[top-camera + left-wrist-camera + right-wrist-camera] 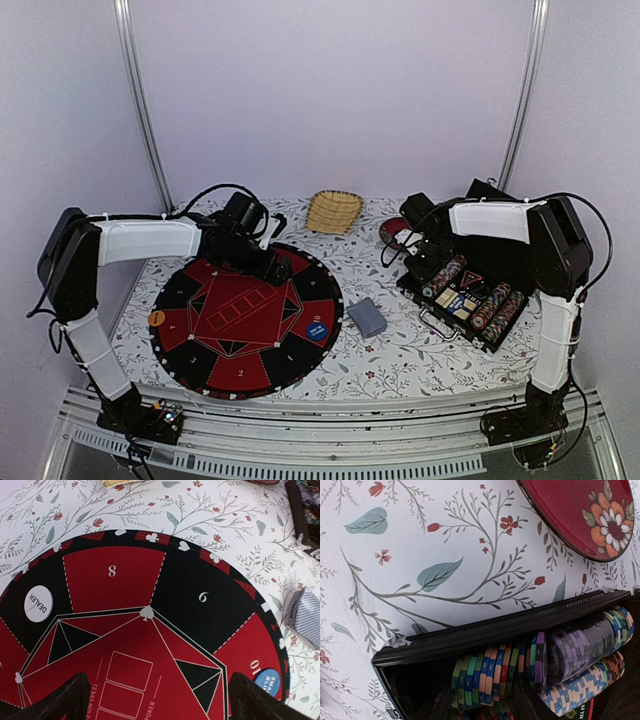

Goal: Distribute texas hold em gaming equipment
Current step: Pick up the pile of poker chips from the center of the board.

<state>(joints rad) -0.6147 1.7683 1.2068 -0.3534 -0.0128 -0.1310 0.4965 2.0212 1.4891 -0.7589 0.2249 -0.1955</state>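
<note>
The round red-and-black poker mat [240, 325] lies on the left of the table. On it are a white DEALER button [38, 604], a blue blind button [316, 330] [270, 681] and an orange button [156, 318] at its left rim. A blue-backed deck of cards [366, 316] [305, 617] rests just right of the mat. My left gripper [272, 266] [160, 705] hovers open over the mat's far half, holding nothing. My right gripper [425, 262] [482, 705] reaches into the black chip case [465, 300] [485, 632], its dark fingers pressed against both ends of a short row of striped chips [490, 675].
A woven straw basket [333, 210] stands at the back centre. A dark-red flowered plate [393, 232] [570, 510] sits just behind the case. More chip rows [495, 305] [585, 650] fill the case. A flowered cloth [400, 350] covers the table.
</note>
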